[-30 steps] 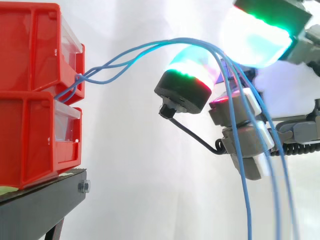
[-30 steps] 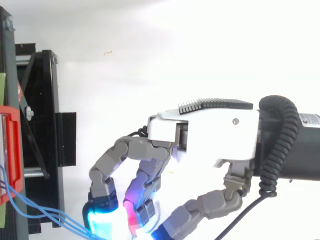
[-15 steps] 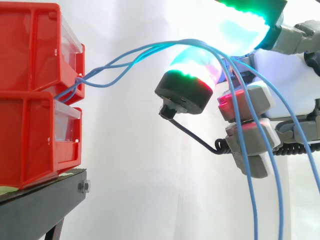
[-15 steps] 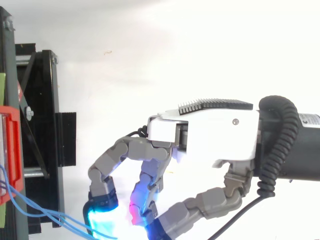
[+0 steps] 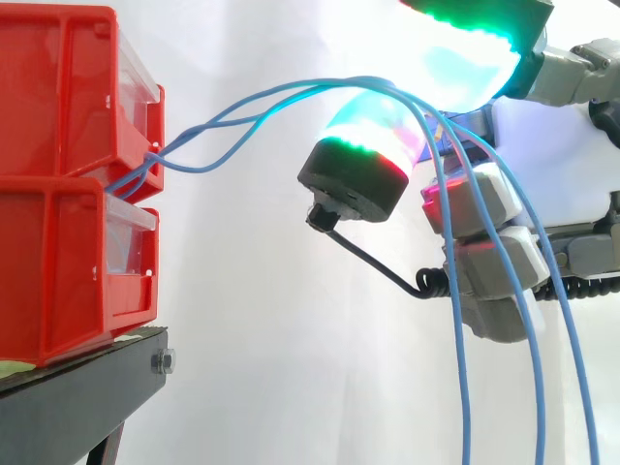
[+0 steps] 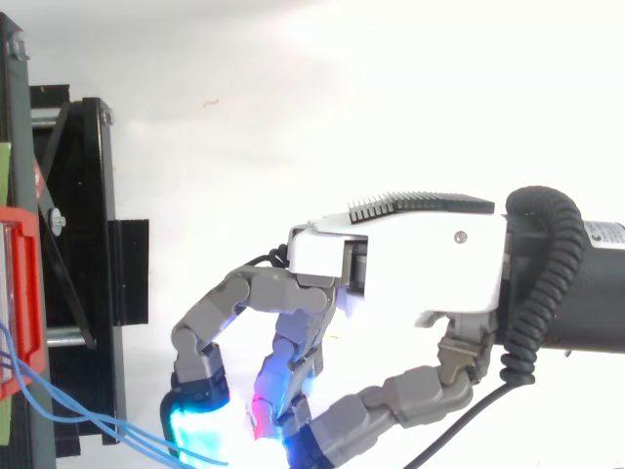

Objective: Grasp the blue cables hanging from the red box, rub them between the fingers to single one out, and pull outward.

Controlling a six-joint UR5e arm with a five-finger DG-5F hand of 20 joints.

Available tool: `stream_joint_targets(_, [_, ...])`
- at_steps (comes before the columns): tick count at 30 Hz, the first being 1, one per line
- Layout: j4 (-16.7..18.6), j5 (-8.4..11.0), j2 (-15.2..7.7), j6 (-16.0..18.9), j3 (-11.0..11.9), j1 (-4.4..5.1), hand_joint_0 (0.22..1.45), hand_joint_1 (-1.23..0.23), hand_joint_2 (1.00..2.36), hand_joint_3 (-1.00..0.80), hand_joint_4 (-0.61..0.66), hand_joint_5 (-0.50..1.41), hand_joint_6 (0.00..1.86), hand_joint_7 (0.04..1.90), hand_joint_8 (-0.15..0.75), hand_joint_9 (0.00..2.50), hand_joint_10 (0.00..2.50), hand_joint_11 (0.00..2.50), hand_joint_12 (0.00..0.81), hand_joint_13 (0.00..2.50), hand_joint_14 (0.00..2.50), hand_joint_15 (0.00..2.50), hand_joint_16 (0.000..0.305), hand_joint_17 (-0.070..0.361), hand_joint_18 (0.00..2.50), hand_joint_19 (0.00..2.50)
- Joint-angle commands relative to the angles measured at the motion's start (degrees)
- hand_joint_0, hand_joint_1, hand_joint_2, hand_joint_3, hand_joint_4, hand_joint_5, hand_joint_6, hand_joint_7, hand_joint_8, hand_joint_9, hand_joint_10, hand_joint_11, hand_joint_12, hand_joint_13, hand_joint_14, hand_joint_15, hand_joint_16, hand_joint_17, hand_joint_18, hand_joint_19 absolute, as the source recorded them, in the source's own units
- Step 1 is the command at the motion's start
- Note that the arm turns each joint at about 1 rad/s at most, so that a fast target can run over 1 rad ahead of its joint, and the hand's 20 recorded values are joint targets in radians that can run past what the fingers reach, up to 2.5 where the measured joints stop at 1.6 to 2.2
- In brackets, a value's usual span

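Note:
Several thin blue cables [image 5: 291, 89] come out of the front of the upper red box [image 5: 58, 87]. They arch to the right and then hang down past the hand [image 5: 494, 262]. The hand enters from the right with its fingers curled. The cables run over a glowing cyan and red fingertip pad [image 5: 363, 145] and under the green-lit thumb pad [image 5: 465, 53], so they are held between the two. From above, the palm of the hand [image 6: 410, 264] faces sideways, and the cables [image 6: 88, 422] run from the box [image 6: 20, 303] to the fingertips.
A second red box [image 5: 53, 271] sits under the upper one, both on a black stand [image 5: 87, 397] at the left. A white curtain lies behind everything. The stand's black frame [image 6: 83, 195] runs along the left edge of the top view.
The thumb pad has risen and shifted left over the cables. The hanging strands have spread apart below the hand. The boxes have stayed still.

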Motion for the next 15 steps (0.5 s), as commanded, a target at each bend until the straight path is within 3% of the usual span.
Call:
stream_joint_targets(1, [0.00,-0.09,0.02,0.00,-0.01,0.00,0.53,-0.81,1.00,-0.45,0.08,-0.10,0.87,1.01,0.344,1.25,0.02,0.68,0.401,1.23,0.02,0.70,0.053,0.119,1.10,0.67])
stream_joint_targets(15, [0.09,-0.35,0.02,0.44,0.08,0.00,0.44,-0.78,1.00,-0.50,0.13,-0.08,0.88,1.05,0.404,1.34,0.01,0.72,0.448,1.28,0.02,0.70,0.062,0.139,1.18,0.64])
